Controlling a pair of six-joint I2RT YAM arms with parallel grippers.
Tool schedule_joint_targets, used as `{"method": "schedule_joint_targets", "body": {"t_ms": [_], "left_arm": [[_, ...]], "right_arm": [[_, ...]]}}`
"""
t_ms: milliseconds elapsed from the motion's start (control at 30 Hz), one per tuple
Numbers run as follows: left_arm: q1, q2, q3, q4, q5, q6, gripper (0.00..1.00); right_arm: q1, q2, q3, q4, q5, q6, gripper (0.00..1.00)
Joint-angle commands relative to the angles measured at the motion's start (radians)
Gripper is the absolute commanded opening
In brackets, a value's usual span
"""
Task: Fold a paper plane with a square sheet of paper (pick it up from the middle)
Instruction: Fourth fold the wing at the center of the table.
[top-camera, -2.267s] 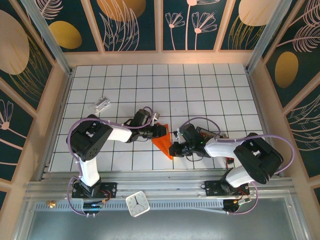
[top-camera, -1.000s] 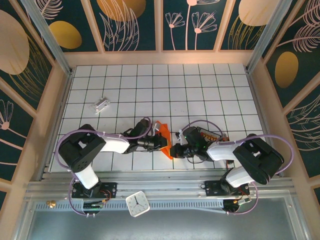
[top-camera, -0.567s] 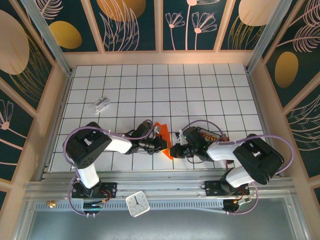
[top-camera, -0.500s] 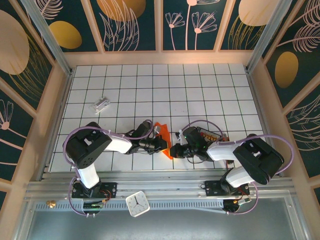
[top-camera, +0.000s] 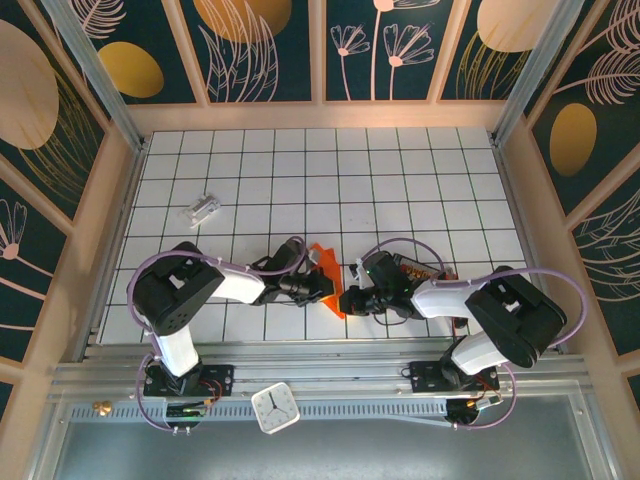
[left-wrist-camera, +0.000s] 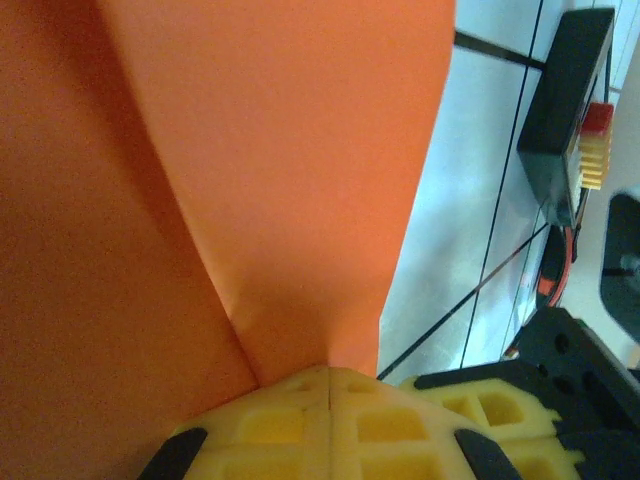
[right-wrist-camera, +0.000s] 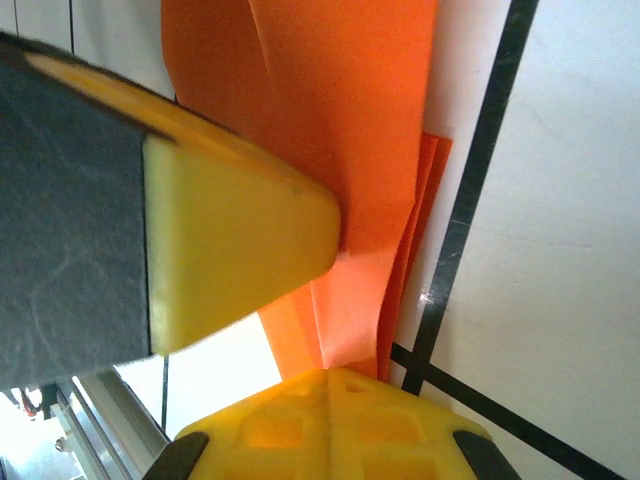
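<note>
Crease-setting on the half-folded paper plane (top-camera: 322, 254), held low over the table (top-camera: 400, 180) near its front centre: left gripper (left-wrist-camera: 330, 372) and right gripper (right-wrist-camera: 330, 372) each pinch it, fingers pressed together. I would draw them apart gently, edges aligned; the fold is probably a wing.

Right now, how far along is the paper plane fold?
Done: the bright orange paper sheet is already folded narrow, with layered edges and a crease. In hand: left gripper and right gripper are both shut on it. Left: probably final creases and release, since it isn't a clean dart yet.
</note>
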Motion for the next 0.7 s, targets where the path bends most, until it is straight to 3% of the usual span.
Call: {"method": "schedule_joint_targets", "body": {"t_ms": [0, 667], "left_arm": [[0.044, 0.027, 0.030, -0.065, -0.053, 0.041, 0.00], [0.212, 0.118, 0.142, -0.138, -0.042, 0.172, 0.00]], "right_arm": [[0.011, 0.075, -0.041, -0.237, 0.112, -0.028, 0.00], [0.024, 0.103, -0.025, -0.267, 0.119, -0.036, 0.00]]}}
